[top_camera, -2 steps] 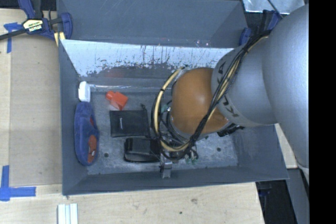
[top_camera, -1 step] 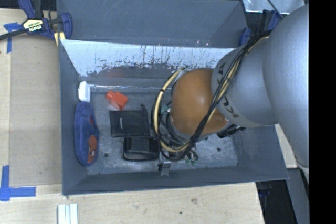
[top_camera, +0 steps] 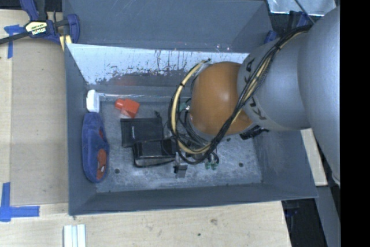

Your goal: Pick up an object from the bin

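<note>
A dark bit of my gripper [top_camera: 180, 168] pokes out below the orange wrist cover, low over the bin floor near the front wall. Just to its left lies a black boxy object [top_camera: 144, 139], made of flat dark blocks, in the middle of the bin; its right end runs under the cables. Behind that lies a small orange piece [top_camera: 128, 106].
A long blue pouch-like thing with an orange patch [top_camera: 92, 147] lies along the left wall. A clear tube with a white cap [top_camera: 92, 101] rests along the back wall. The arm, its orange cover and its cable loops hide the bin's right half.
</note>
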Controlling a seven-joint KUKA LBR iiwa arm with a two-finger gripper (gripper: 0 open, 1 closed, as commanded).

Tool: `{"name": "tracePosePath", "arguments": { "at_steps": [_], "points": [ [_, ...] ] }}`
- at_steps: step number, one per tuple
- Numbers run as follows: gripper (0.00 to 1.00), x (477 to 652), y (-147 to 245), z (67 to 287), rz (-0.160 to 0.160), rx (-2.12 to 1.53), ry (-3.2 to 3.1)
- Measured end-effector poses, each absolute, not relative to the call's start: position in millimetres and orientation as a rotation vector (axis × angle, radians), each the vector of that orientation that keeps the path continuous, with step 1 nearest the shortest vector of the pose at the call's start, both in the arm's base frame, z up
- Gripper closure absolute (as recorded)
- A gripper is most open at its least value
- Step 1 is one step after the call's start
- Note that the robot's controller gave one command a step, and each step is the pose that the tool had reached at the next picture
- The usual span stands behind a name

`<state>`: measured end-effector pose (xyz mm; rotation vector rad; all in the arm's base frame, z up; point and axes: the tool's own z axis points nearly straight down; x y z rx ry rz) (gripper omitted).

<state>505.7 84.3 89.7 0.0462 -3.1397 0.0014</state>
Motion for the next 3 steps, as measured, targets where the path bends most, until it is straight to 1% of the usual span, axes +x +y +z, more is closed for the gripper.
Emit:
{"name": "tracePosePath", "arguments": {
  "at_steps": [1,2,3],
  "points": [
    [0.0,506.5,84.5,90.8,0.001,0.045,-3.144],
    [1.0,506.2,83.9,90.2,0.002,0.043,-3.142],
    [1.0,491.5,85.0,215.0,0.0,0.055,-3.145]
  ]
}}
